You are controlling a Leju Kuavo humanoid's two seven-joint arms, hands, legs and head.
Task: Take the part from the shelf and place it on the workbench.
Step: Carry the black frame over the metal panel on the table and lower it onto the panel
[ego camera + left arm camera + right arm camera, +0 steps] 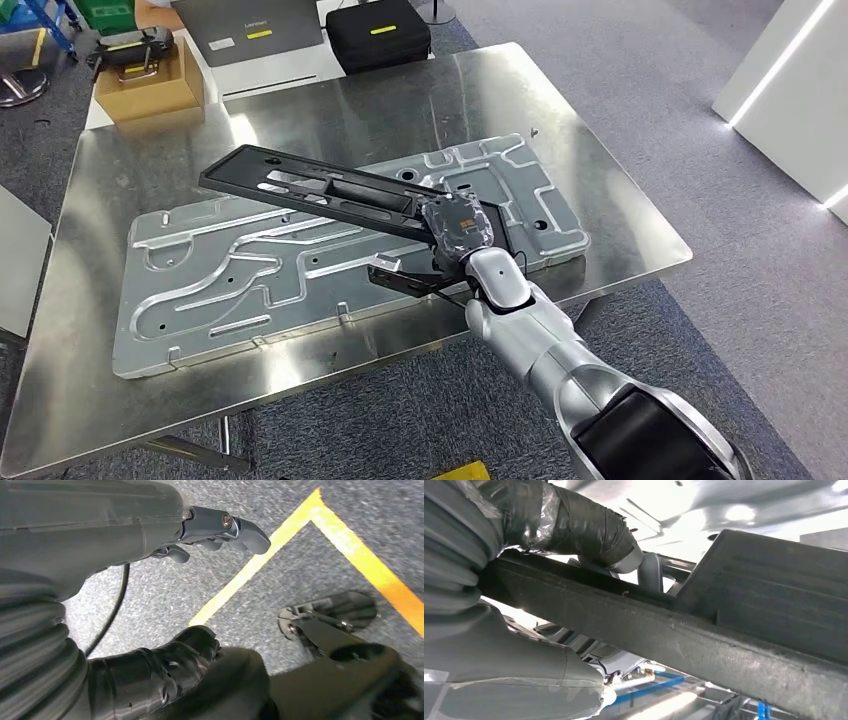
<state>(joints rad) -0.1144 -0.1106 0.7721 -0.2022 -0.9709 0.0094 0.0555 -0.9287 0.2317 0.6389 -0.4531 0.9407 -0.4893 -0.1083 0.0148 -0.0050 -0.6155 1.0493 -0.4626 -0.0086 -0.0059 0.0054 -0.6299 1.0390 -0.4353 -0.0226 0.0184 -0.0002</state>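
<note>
The right hand (458, 228) is clamped on one end of the long black part (310, 187), held tilted above the ribbed metal plate (200, 270) on the steel surface (620, 215); gripped off-centre, its far end may swing, strike the plate or slip.

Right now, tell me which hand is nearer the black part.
Right. The right hand grips the black part above the workbench; the left hand hangs over the floor, apart from it.
</note>
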